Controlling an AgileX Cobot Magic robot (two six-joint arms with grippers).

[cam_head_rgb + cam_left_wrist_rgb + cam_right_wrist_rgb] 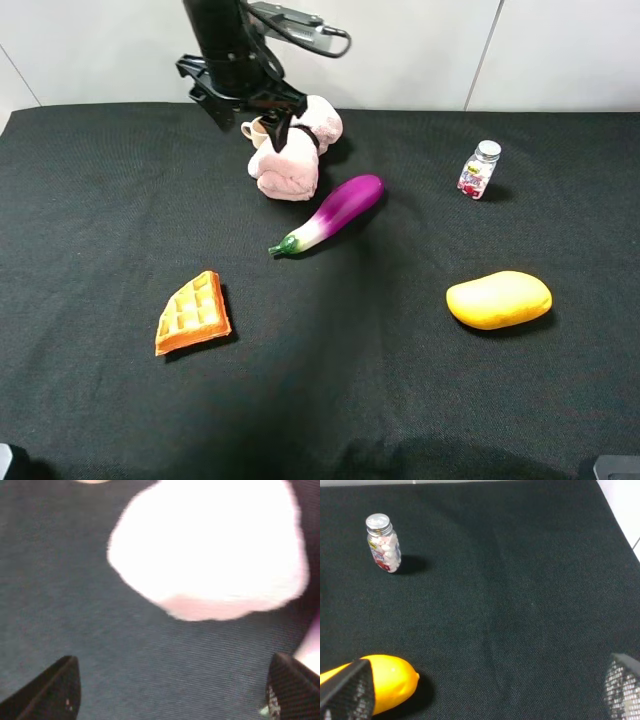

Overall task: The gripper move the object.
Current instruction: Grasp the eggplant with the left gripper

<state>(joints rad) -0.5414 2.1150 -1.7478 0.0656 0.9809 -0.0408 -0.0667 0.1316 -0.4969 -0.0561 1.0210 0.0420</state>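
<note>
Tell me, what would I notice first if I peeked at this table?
The shiny purple eggplant jumps out, lying in the middle of the black cloth. Just behind it sits a rolled-up pink towel, with the black gripper hanging open right by it. A bright yellow mango glows at the front right.

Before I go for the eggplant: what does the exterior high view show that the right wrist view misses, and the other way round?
Only the exterior high view: the eggplant, the waffle wedge, the rolled-up pink towel and the left tool near that towel. Only the right wrist view: the right tool, open and empty, its fingertips wide apart. Both: the mango, the small bottle and the black cloth.
</note>
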